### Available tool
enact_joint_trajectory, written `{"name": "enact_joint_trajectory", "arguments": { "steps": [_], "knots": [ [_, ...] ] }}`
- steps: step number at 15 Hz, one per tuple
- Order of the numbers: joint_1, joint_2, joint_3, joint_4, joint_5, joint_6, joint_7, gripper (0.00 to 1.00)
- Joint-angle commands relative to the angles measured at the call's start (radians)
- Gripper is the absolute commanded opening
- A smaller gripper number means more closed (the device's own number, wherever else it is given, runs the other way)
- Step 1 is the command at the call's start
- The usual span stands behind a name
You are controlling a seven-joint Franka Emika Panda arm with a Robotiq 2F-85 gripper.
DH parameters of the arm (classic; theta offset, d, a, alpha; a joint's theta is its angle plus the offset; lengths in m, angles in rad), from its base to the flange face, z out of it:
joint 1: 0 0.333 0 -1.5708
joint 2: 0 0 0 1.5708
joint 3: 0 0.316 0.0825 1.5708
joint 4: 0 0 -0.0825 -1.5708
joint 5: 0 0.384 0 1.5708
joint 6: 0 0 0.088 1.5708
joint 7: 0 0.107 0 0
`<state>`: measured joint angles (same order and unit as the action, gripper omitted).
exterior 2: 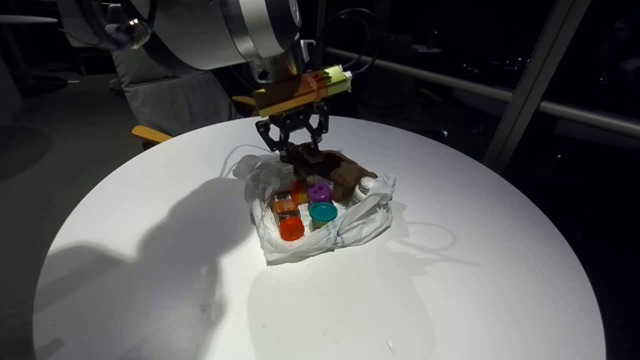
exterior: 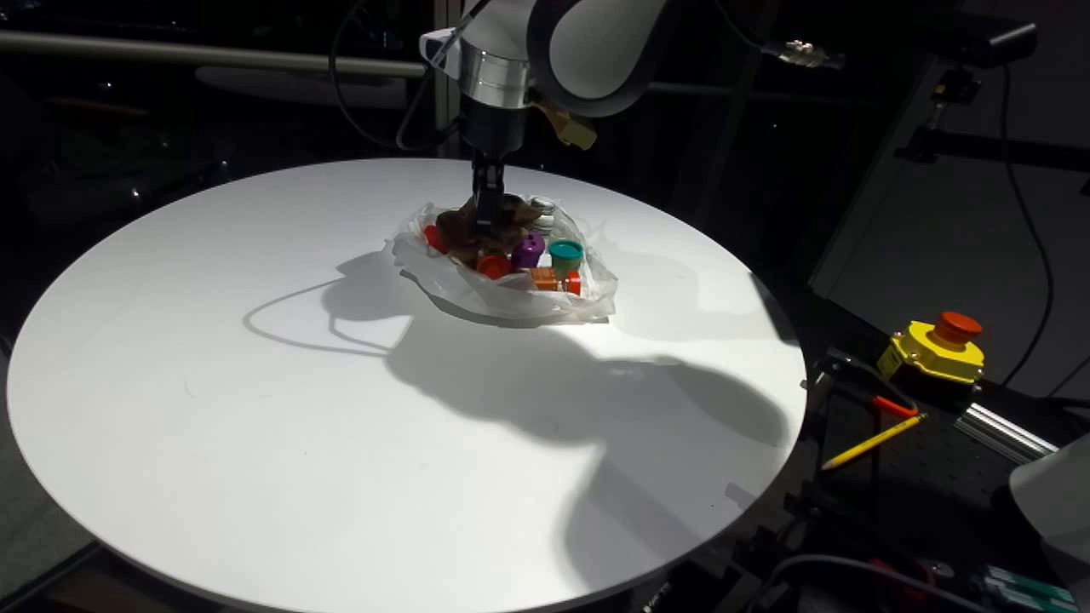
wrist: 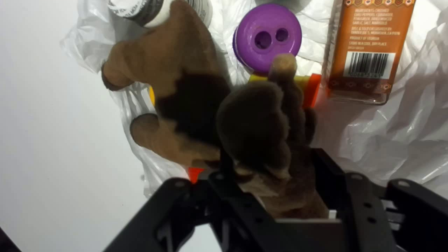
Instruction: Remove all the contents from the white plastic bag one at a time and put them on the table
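Showing dark patches, the brown plush (wrist: pixel 210 108) lies partly between jaws, grip unclear.

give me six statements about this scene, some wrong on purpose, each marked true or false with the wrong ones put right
1. The white plastic bag lies on the table. True.
2. The orange-labelled jar stands upright. False: the orange-labelled jar lies on its side.
3. Part of the brown plush toy is between the jaws of the gripper. True.
4. The purple piece has two holes in its top. True.
5. The teal-lidded tub is outside the white plastic bag. False: the teal-lidded tub is inside it.
6. The yellow pencil lies on the table. False: the yellow pencil lies on the black surface beside the table.
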<state>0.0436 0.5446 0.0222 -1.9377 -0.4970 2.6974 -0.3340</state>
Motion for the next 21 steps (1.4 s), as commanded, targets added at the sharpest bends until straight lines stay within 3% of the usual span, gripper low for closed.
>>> {"name": "enact_joint_trajectory", "arguments": {
  "steps": [1, 4, 5, 11, 14, 18, 21],
  "knots": [
    [-0.011, 0.008, 0.011, 0.026, 0.036, 0.007, -0.057, 0.28],
    [0.012, -0.031, 0.001, 0.014, 0.034, -0.027, -0.03, 0.08],
    [0.027, -0.051, -0.007, 0.007, 0.023, -0.035, -0.013, 0.06],
    [0.117, -0.259, -0.033, -0.114, -0.062, -0.129, 0.09, 0.07],
    [0.161, -0.411, -0.041, -0.254, -0.205, -0.221, 0.226, 0.07],
    [0.148, -0.608, 0.015, -0.45, -0.36, -0.372, 0.435, 0.07],
    [0.12, -0.695, 0.048, -0.568, -0.37, -0.444, 0.503, 0.07]
  ]
}}
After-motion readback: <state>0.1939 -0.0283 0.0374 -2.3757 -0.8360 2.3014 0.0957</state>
